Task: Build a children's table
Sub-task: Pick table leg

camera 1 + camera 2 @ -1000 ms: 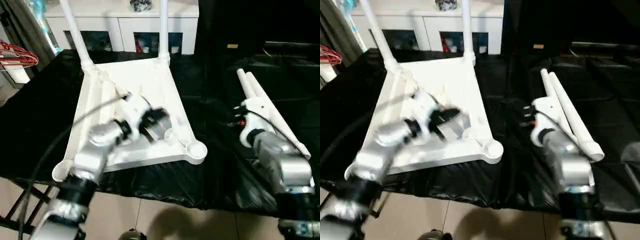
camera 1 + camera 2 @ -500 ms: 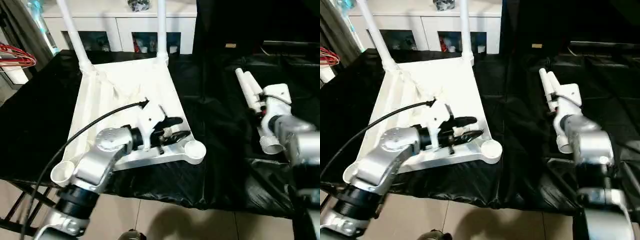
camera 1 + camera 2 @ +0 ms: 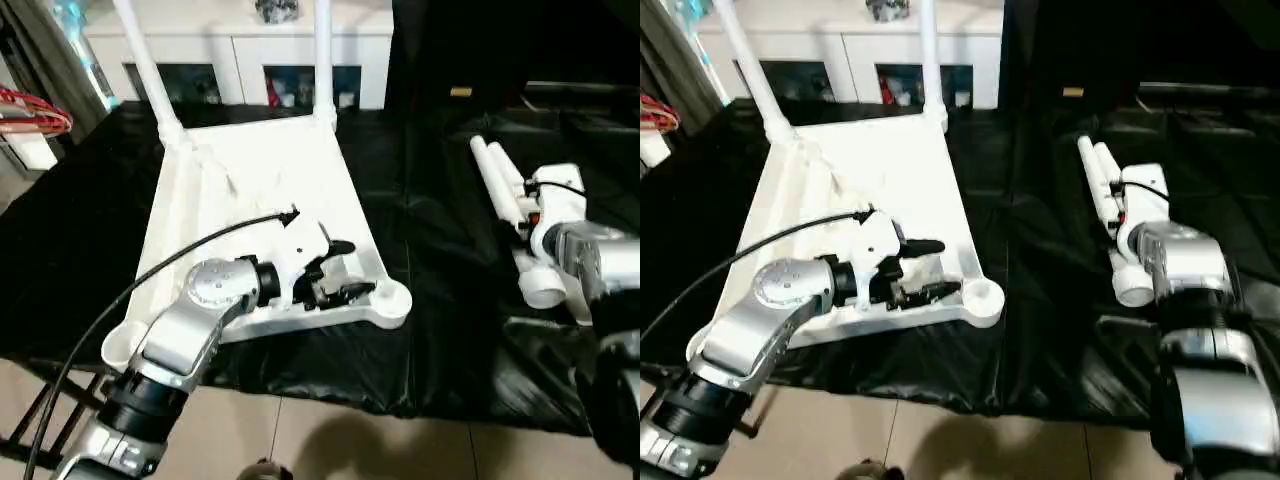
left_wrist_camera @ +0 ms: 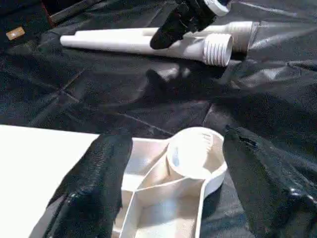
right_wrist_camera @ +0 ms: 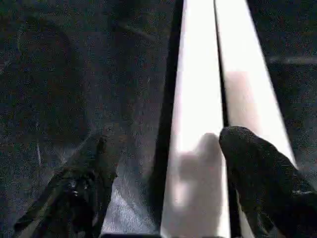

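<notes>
Right gripper (image 5: 163,173) hangs directly over the two loose legs (image 3: 512,210), fingers spread wide and holding nothing; one finger sits out over the black cloth (image 3: 440,260) to one side of the pair and the other (image 5: 262,178) over the second leg. The legs lie side by side, touching, with their long axis running straight away from this gripper (so the spread fingers straddle them across their width). Their threaded ends (image 4: 218,49) point back toward the robot.

Left gripper (image 3: 335,272) is also open and empty, low over the near corner of the upturned tabletop (image 3: 260,180), its fingers either side of the empty corner socket (image 4: 195,153). Two legs already stand in the far sockets (image 3: 322,60).

My read: the right arm is much the nearer to the loose legs, and should close across one leg.
</notes>
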`<state>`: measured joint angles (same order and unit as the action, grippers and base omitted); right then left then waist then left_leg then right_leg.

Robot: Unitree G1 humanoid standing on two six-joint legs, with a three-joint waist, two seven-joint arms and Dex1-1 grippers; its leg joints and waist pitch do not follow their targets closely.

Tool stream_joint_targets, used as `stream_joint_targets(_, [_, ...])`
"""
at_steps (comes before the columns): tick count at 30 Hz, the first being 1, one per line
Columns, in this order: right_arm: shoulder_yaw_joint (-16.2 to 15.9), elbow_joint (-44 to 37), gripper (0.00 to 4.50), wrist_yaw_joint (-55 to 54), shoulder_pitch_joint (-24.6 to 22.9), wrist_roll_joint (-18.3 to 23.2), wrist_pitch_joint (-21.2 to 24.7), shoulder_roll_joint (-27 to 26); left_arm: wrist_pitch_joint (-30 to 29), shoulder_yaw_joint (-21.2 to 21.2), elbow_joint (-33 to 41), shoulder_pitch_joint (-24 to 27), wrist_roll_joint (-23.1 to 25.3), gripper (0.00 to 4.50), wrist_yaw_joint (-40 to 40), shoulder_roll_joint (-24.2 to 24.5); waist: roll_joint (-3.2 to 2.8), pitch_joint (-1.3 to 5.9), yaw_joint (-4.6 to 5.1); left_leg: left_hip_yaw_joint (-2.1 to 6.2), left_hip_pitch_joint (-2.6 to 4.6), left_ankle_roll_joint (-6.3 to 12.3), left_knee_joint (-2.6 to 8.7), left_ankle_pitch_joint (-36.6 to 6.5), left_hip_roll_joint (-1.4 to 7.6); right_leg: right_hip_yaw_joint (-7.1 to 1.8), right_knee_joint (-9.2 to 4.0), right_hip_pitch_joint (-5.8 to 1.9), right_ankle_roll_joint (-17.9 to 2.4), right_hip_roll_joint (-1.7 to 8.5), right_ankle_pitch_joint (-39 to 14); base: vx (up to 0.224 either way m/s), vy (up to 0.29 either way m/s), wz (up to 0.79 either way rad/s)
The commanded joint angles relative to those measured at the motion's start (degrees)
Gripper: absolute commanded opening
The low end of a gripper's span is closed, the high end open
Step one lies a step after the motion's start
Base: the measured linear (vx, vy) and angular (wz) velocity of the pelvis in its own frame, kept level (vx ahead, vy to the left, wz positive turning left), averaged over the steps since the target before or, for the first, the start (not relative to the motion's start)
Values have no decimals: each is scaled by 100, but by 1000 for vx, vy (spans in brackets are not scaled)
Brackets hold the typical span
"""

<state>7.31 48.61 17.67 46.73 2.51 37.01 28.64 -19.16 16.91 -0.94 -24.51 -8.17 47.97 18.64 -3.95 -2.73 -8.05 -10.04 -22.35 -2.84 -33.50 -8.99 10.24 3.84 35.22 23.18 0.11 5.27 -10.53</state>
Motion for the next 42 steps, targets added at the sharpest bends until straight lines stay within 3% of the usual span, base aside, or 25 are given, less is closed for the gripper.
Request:
stream_joint_targets(1, [15,245,346,-2,172,0,40,48,-118,28,162,-12,-28,336,69,95,115,412,7,42,94,61,291,-1177,191,-190,-390,-288,-1257,266,-1046,0,0,0])
stream_joint_targets(8, [144,1059,346,73,538,84,202,65,-263,49,286,56,-64,336,238,226,119,397,4,45,94,9,298,-1368,194,-184,-398,-271,-1240,270,-1297,0,0,0])
stream_joint_targets(12, [334,1386,346,103,699,257,363,76,-361,51,334,36,-121,336,342,309,118,406,-7,43,87,31,290,-1287,189,-181,-383,-275,-1258,262,-1174,0,0,0])
stream_joint_targets(15, [283,1550,346,207,757,225,406,105,-483,67,382,20,-190,336,465,371,114,405,-1,44,81,33,289,-1302,190,-174,-378,-275,-1288,263,-1159,0,0,0])
stream_joint_targets(23, [143,1986,273,445,900,75,345,156,-639,110,474,-7,-263,336,718,548,111,392,-4,49,92,-14,299,-1465,200,-175,-383,-265,-1292,272,-1328,0,0,0])
stream_joint_targets(26, [154,2064,247,476,930,75,312,168,-690,97,506,-14,-299,336,732,570,149,394,-13,44,84,-7,297,-1416,197,-178,-382,-270,-1282,277,-1305,0,0,0])
stream_joint_targets(31, [174,2177,201,523,966,74,248,182,-759,61,553,-25,-336,336,735,570,134,395,-19,44,78,18,291,-1374,196,-176,-375,-268,-1305,274,-1265,0,0,0])
stream_joint_targets(32, [214,2193,196,500,968,102,208,179,-754,22,552,-33,-368,336,728,547,107,395,-20,46,83,15,290,-1396,195,-176,-373,-265,-1301,273,-1279,0,0,0])
stream_joint_targets(35, [281,2233,188,449,984,152,122,174,-716,-52,524,-58,-418,336,688,497,115,396,-12,46,83,-5,290,-1426,196,-176,-376,-269,-1308,272,-1266,0,0,0])
stream_joint_targets(36, [312,2224,187,446,980,183,77,166,-670,-119,482,-80,-458,336,630,425,93,393,-11,46,80,-11,288,-1450,192,-174,-376,-267,-1314,274,-1280,0,0,0])
stream_joint_targets(40, [379,2130,185,612,900,293,-103,106,-488,-313,283,-196,-515,336,310,141,124,394,-7,45,83,-4,290,-1511,197,-174,-390,-269,-1298,269,-1300,0,0,0])
stream_joint_targets(42, [566,2044,185,791,807,511,-173,37,-490,-538,43,-353,-634,336,-59,-189,123,407,-13,41,81,34,275,-1439,190,-174,-385,-286,-1306,274,-1214,0,0,0])
